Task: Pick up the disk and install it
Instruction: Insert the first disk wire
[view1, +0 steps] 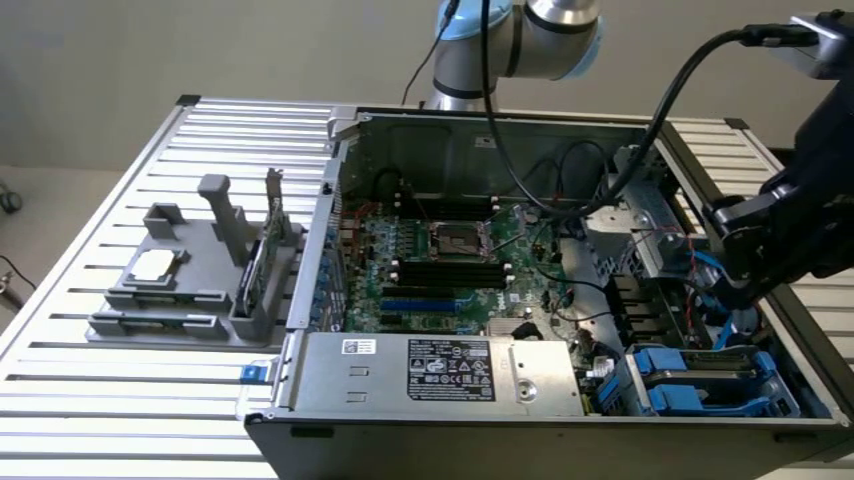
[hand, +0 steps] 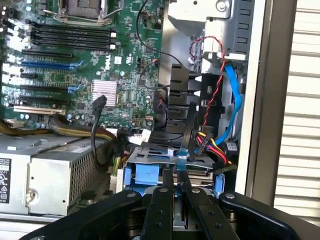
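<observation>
The disk lies flat in the drive bay at the near corner of the open computer case, on the exterior view's right, with its blue carrier around a grey metal body. The wrist view shows the same disk just beyond the fingertips, blue carrier edges on both sides. My gripper hangs above that bay, apart from the disk. In the wrist view the gripper has its two black fingers close together, nearly shut, with a small gap between them.
The motherboard fills the case floor, with the power supply along the near wall. Blue and red cables run beside the bay. A grey fixture on the slatted table holds a small silver chip and a green card.
</observation>
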